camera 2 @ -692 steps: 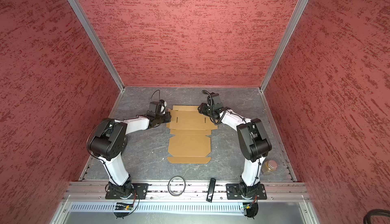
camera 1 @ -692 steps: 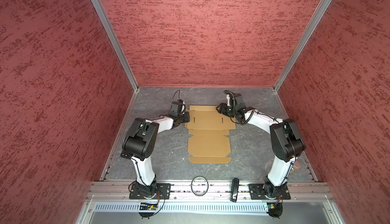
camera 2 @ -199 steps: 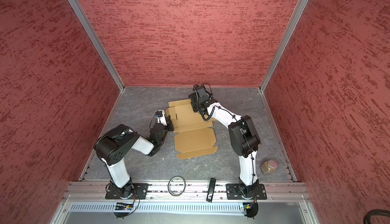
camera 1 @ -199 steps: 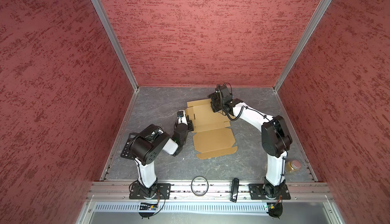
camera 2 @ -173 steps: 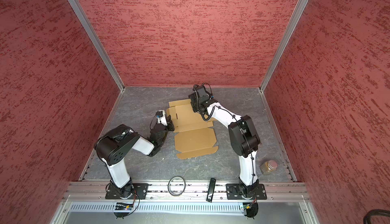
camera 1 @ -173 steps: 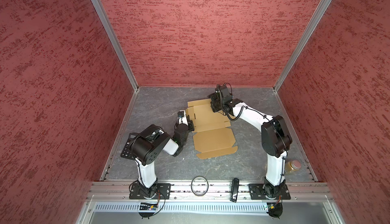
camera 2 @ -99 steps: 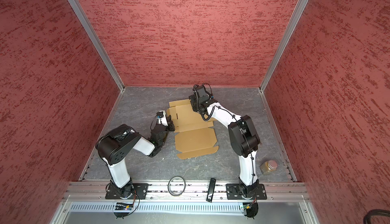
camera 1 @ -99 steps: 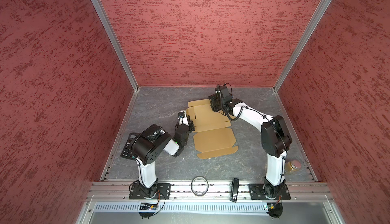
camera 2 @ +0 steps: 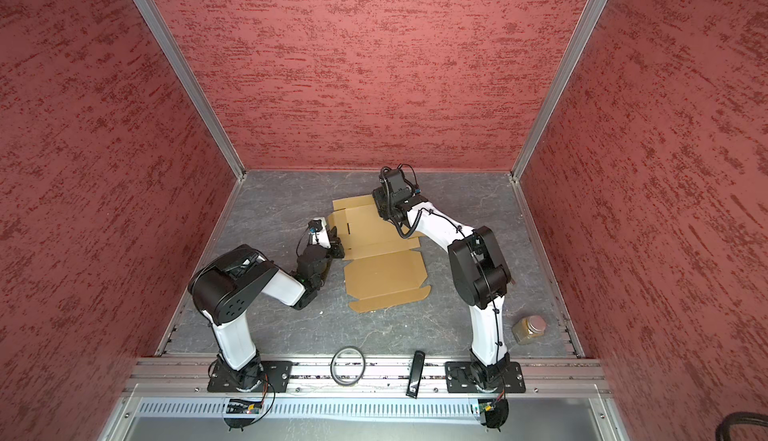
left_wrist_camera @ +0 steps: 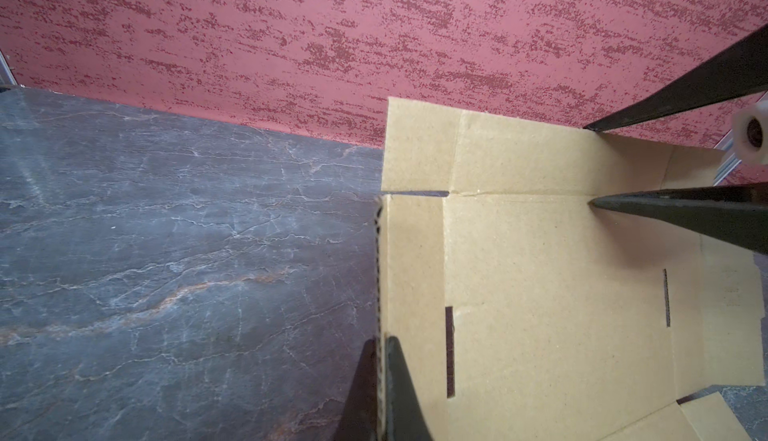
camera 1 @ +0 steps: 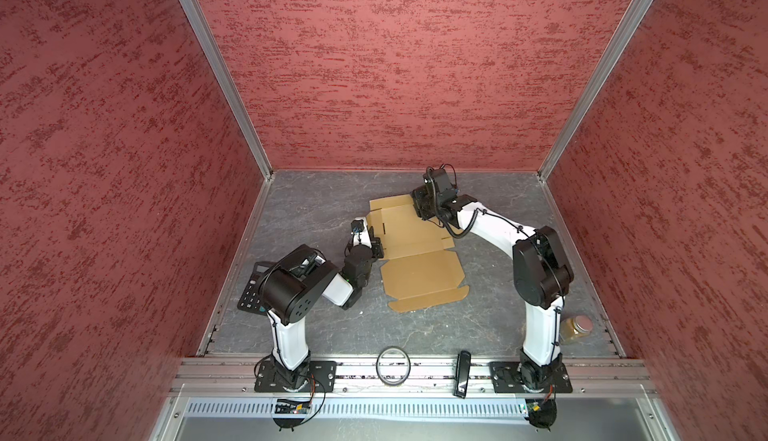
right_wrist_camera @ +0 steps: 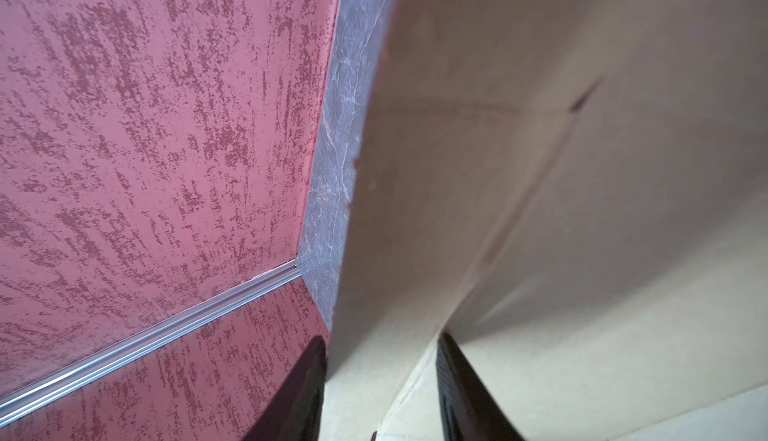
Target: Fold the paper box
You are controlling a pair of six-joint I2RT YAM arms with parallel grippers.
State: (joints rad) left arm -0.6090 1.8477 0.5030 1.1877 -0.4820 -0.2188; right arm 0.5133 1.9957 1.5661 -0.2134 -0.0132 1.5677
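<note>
Compared with a few seconds back, the paper box [camera 1: 415, 268] has swung round so it sits skewed. The left arm has pulled in toward the front and the right arm has reached over to the far end.

Closest to the front in both top views there's a ring [camera 1: 392, 366] and a black bar [camera 1: 462, 372] on the rail. A jar [camera 1: 575, 326] sits by the right arm's base, and a calculator [camera 1: 251, 291] is half hidden under the left arm.

Past those, the box is on the middle of the grey worktop [camera 1: 415, 331], with its near panel lying flat. The left claw [left_wrist_camera: 380, 341] is pinched tight on the corrugated edge of the box's left side flap.

Farther back, the far flap is tipped up and the right claw [right_wrist_camera: 380, 337] straddles it with one finger on each side. In the right wrist view one finger is against the cardboard, and there's a clear gap to the other one. So it's partly open and not clamping yet.
</note>
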